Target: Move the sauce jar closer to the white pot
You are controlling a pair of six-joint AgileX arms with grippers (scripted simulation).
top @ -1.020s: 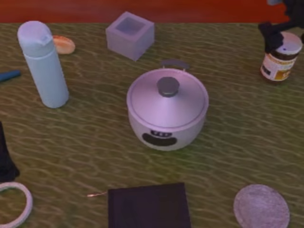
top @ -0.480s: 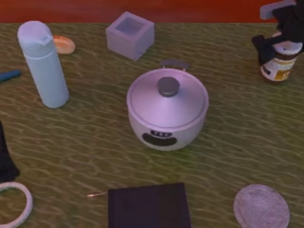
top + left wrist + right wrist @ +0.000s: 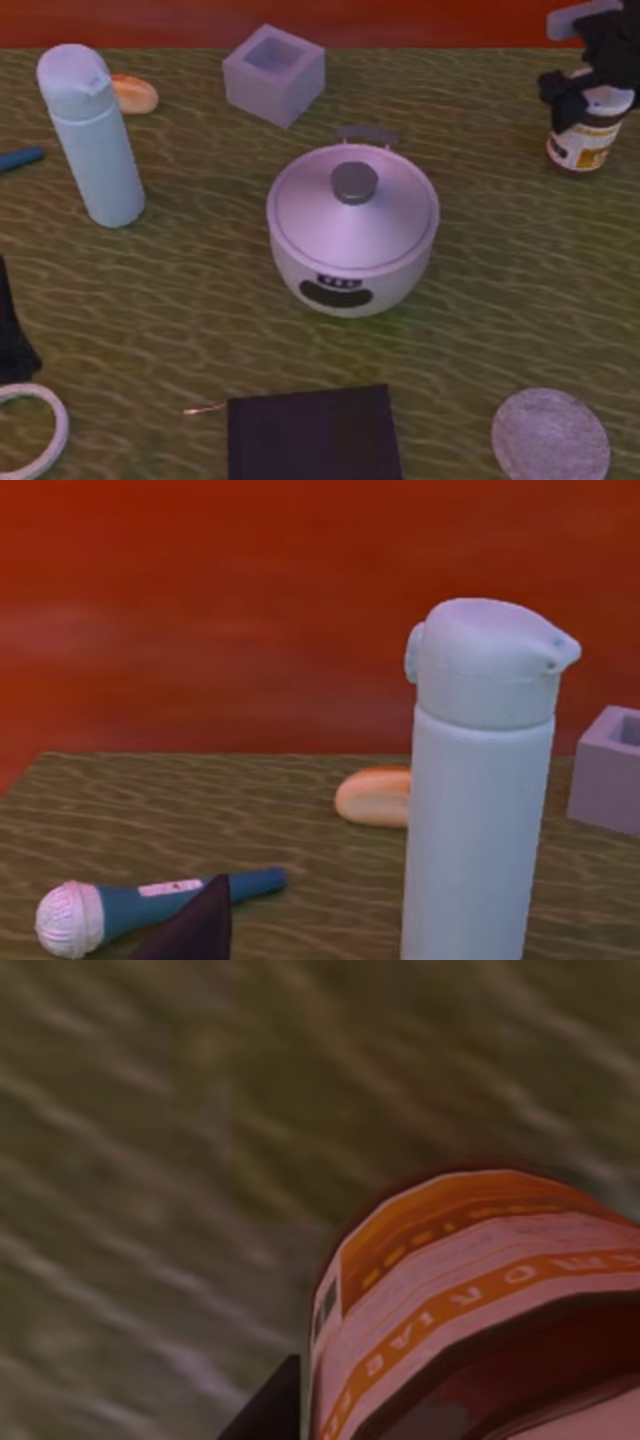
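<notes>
The sauce jar point(image 3: 585, 140), white-lidded with an orange and white label, stands at the table's far right, well right of the white pot point(image 3: 350, 225) in the middle. My right gripper point(image 3: 592, 98) reaches in from the top right corner and is shut on the jar's upper part, one dark finger pressed to the lid's left side. The right wrist view shows the jar's label point(image 3: 470, 1280) at the lower right, with a dark fingertip point(image 3: 275, 1410) against it. My left gripper point(image 3: 12, 335) is parked at the left edge, open, one fingertip point(image 3: 195, 930) showing.
A tall pale-blue bottle point(image 3: 92, 135) stands at the back left beside a bread roll point(image 3: 135, 93) and a microphone point(image 3: 20, 158). A grey cube box point(image 3: 273, 72) sits behind the pot. Along the front lie a black book point(image 3: 312, 432), a grey disc point(image 3: 550, 435) and a white ring point(image 3: 40, 430).
My right gripper came down over the jar from behind it, then its left finger closed in against the lid. The jar shifted only slightly. The left arm stayed still.
</notes>
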